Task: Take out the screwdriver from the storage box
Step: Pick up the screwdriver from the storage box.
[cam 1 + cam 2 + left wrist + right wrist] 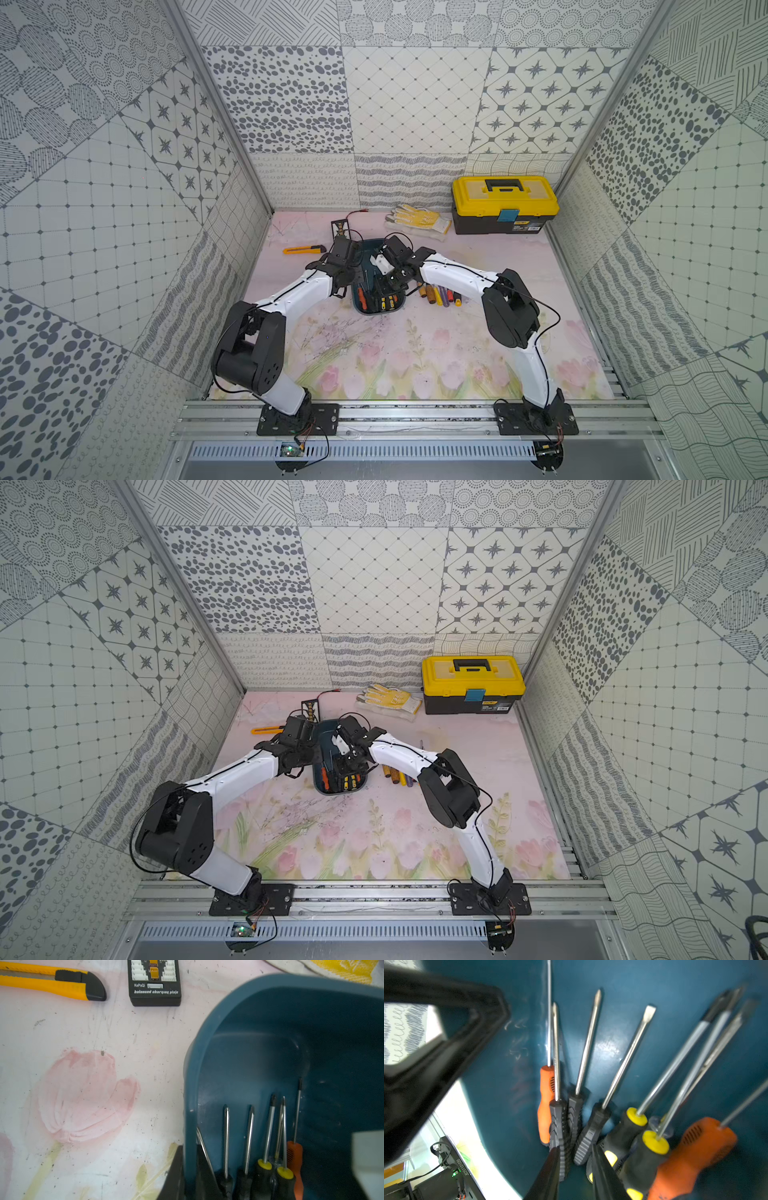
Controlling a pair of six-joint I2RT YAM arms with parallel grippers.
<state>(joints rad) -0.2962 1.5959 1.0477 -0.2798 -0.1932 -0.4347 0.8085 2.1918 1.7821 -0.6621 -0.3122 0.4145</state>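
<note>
The teal storage box (368,251) sits mid-mat in both top views, between the two wrists. Its screwdrivers (623,1132) lie bunched at the end nearer the robot, shafts pointing toward the far end. The left gripper (189,1147) is clamped tight on the box's left wall, one finger on the outside by the mat and one inside next to the steel shafts. The right gripper (575,1148) is down inside the box over the handle ends, its jaws a narrow way apart. The grey-black ribbed handles (562,1126) sit at and between its fingertips (550,1167), though blur there makes it hard to say whether either pad touches one. Beside them lie a thin orange screwdriver (545,1105), two black-and-yellow ones and a fatter orange screwdriver (695,1153). On the floral mat (374,365), just right of the box, is a loose row of tools (440,295) with wooden, purple and yellow handles. A yellow utility knife (52,982) and a black charging board (154,982) lie to the left and beyond the box. Work gloves (417,220) and a yellow-lidded toolbox (505,203) are by the back wall.
</note>
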